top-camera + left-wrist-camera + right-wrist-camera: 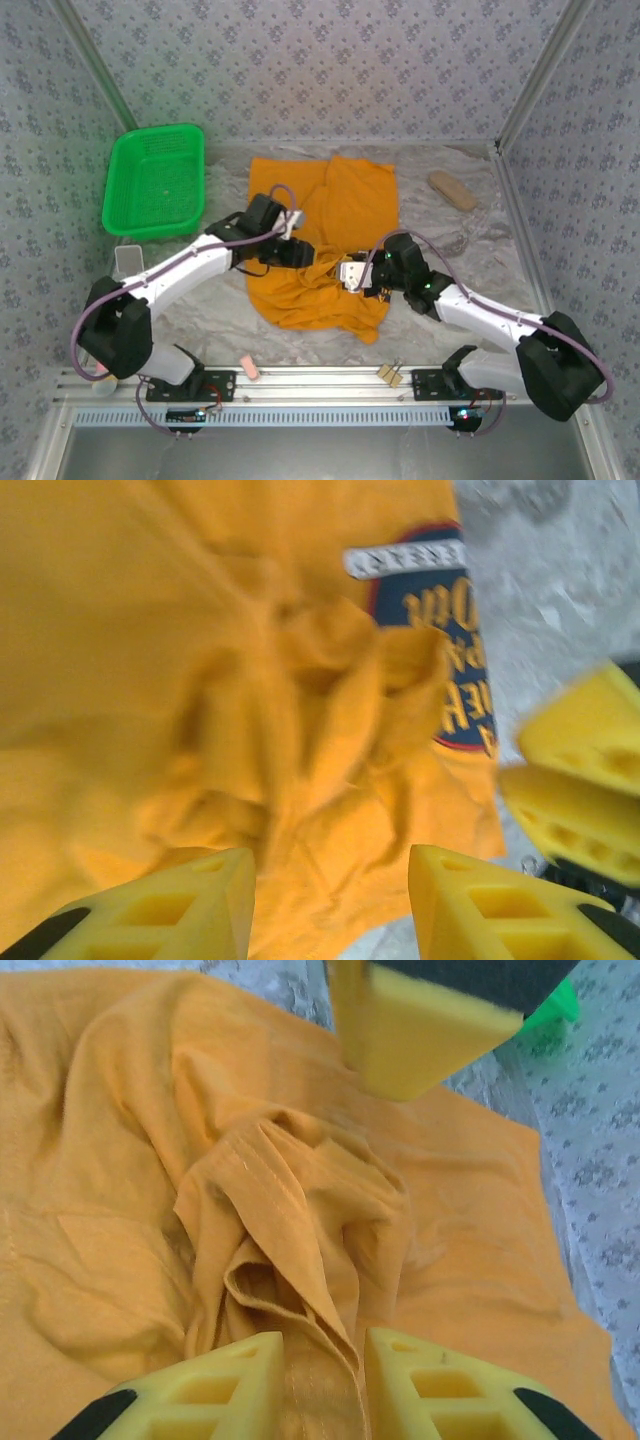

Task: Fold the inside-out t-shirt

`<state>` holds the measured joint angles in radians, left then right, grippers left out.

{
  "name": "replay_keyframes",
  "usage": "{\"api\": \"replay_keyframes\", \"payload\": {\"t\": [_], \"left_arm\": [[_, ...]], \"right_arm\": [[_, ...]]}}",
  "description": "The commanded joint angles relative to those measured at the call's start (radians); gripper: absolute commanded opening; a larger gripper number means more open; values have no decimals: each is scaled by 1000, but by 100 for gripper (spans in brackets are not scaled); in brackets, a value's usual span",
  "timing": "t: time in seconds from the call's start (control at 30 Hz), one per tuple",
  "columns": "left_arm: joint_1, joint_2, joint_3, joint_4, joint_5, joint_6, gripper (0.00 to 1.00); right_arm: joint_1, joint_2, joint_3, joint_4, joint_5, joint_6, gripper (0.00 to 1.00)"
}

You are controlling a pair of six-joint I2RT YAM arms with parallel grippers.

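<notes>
Two pincers crowd the inside-out t-shirt (350,200), likely to straighten its bunched middle: left pincer (330,920) spread, right pincer (320,1390) straddling a fold, grip uncertain.

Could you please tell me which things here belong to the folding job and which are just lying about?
Job: orange t-shirt; left gripper; right gripper.
Lying about: green basket; tan oblong object at far right; pink bit and wooden clip on the front rail.
</notes>
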<state>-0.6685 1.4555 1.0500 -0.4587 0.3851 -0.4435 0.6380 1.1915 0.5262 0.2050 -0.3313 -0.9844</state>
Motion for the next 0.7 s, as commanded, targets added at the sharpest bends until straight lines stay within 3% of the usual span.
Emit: {"api": "replay_keyframes", "payload": {"t": [0.0, 0.2, 0.37, 0.5, 0.67], "left_arm": [[-37, 79, 40, -56, -40, 68, 44], [-56, 215, 92, -118, -101, 45, 46], [-57, 187, 82, -80, -218, 11, 47], [-58, 135, 51, -67, -303, -10, 48], [-50, 107, -27, -9, -269, -32, 53]], "right_arm": [[-18, 50, 42, -55, 39, -26, 30], [-58, 139, 73, -34, 33, -65, 31], [-105, 174, 112, -20, -9, -3, 32], [-153, 184, 151, -93, -138, 29, 34], [-154, 225, 173, -111, -193, 20, 37]]}}
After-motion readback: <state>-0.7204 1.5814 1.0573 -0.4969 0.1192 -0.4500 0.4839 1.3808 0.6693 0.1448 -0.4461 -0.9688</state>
